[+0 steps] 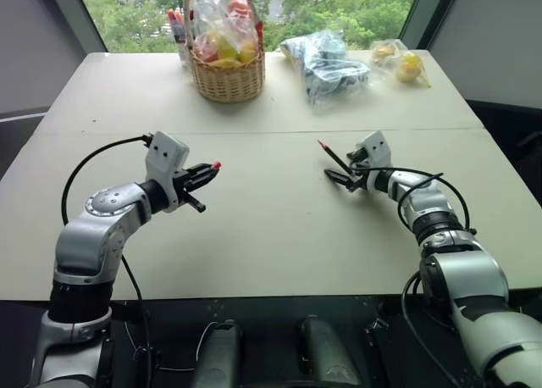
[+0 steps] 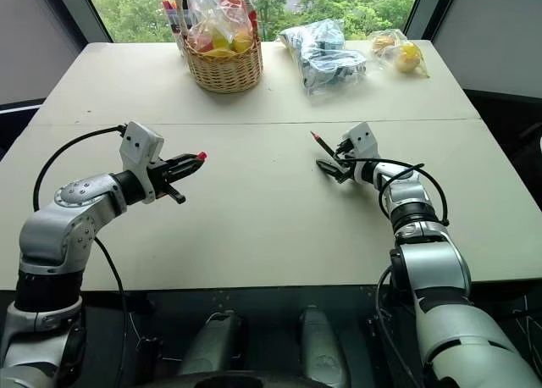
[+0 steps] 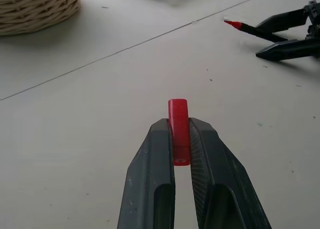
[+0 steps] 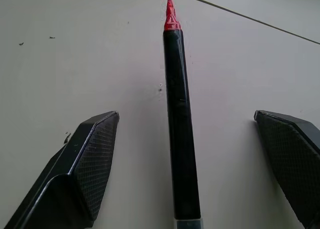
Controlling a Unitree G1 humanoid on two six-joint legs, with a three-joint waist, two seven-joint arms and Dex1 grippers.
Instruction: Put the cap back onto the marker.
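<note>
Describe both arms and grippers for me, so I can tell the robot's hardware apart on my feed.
Both arms are silver-grey metal with black joint bands and round shoulder and elbow housings. A white boxy camera block sits on each wrist, with a thin black cable looping back along the arm. The left gripper and right gripper each have two black, wedge-shaped fingers with finely cross-hatched inner pads.

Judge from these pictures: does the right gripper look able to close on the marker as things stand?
Probably yes. The right gripper is open, and the marker lies on the table between its two fingers, with nothing between them and it.
</note>
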